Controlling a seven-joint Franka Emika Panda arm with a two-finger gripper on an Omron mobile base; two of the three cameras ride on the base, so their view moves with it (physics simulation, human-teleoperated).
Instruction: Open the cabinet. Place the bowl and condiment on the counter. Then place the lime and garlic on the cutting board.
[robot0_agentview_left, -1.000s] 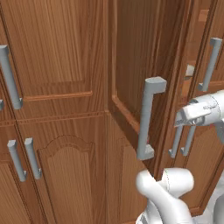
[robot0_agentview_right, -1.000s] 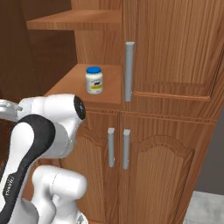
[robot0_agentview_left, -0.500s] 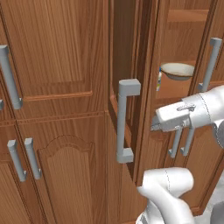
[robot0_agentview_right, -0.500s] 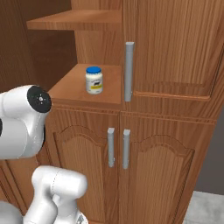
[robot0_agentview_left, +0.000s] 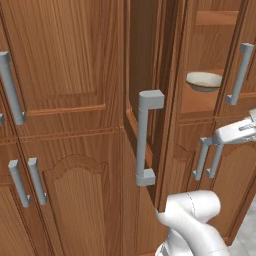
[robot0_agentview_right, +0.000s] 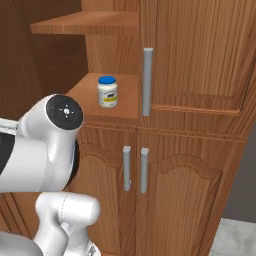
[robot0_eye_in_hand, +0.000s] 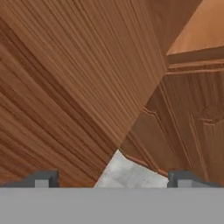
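Here the cabinet (robot0_agentview_left: 75, 70) stands with one upper door swung out edge-on in the left base view, its long grey square-bar handle (robot0_agentview_left: 146, 137) facing the camera. Behind that door, on a wooden shelf, sits the bowl (robot0_agentview_left: 204, 81) — shallow, cream-beige, thin-rimmed. In the right base view the condiment (robot0_agentview_right: 107, 91), a small pale jar with a blue lid, stands upright on the open shelf (robot0_agentview_right: 112, 97), just left of another grey bar handle.

The gripper (robot0_eye_in_hand: 112, 178) shows in the hand view as two small dark tips set wide apart, with nothing between them. Ahead of them lies a broad slab of streaky reddish-brown wood grain, an arched lower panel to the right and a wedge of pale grey floor. Neither bowl nor jar is near the tips.

The cupboard wood is smooth and glossy — flat panels above, arched panels below, paired short grey handles on the lower doors. The white arm's rounded joint bulks large in the right base view.
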